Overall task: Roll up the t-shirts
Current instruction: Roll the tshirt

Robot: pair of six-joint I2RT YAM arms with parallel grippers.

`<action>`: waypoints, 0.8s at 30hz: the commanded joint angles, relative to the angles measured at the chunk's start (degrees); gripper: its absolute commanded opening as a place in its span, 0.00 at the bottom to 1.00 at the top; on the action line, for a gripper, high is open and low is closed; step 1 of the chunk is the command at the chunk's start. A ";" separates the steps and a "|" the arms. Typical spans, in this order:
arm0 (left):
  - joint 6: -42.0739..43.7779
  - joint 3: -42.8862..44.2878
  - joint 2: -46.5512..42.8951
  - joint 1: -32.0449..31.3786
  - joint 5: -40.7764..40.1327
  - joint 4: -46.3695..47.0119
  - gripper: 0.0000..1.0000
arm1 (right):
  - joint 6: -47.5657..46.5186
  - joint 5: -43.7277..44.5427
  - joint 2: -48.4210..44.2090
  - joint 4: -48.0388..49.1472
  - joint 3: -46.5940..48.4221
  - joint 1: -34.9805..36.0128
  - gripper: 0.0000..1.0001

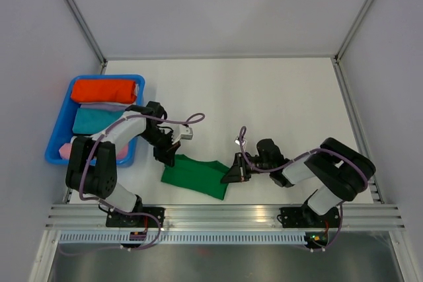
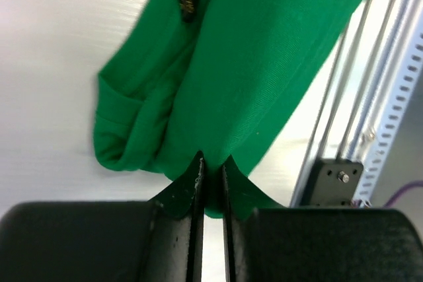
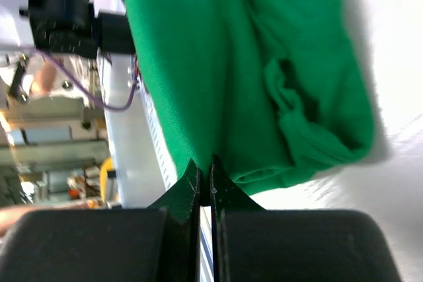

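The green t-shirt (image 1: 195, 176) is folded into a narrow band near the table's front edge, stretched between both grippers. My left gripper (image 1: 168, 159) is shut on its left end; the left wrist view shows the cloth (image 2: 244, 64) pinched between the fingers, with a small dark label near the top. My right gripper (image 1: 231, 174) is shut on its right end; the right wrist view shows the cloth (image 3: 218, 64) clamped between the fingers, with a bunched fold on the right.
A blue bin (image 1: 58, 138) stands at the left with an orange-red bundle (image 1: 104, 90), a teal bundle (image 1: 96, 121) and paler cloth in it. The aluminium rail (image 1: 225, 214) runs along the front edge just in front of the t-shirt.
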 commanded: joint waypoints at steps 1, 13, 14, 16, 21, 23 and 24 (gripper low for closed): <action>-7.06 2.10 1.92 0.68 -3.55 8.76 0.15 | 6.41 0.80 4.12 8.69 -0.92 -1.32 0.00; -18.14 1.22 1.67 0.60 -14.01 19.93 0.48 | 2.48 9.86 4.58 -4.11 2.33 -1.59 0.19; -18.06 2.10 0.97 0.68 -14.88 20.02 0.50 | 1.33 11.00 3.00 -6.40 3.47 -1.59 0.20; -18.05 3.42 -1.75 0.68 -15.33 20.02 0.55 | -0.34 11.97 1.76 -12.64 4.53 -1.59 0.26; -18.32 8.87 -6.68 0.33 -16.91 19.84 0.57 | -2.29 12.07 2.02 -17.58 7.25 -2.02 0.06; -18.93 9.40 -9.48 -1.77 -19.01 19.49 0.56 | -1.33 10.67 3.85 -16.97 8.04 -2.11 0.00; -19.46 9.23 -10.11 -3.17 -20.07 18.88 0.56 | -0.97 10.22 4.21 -16.27 8.31 -2.20 0.00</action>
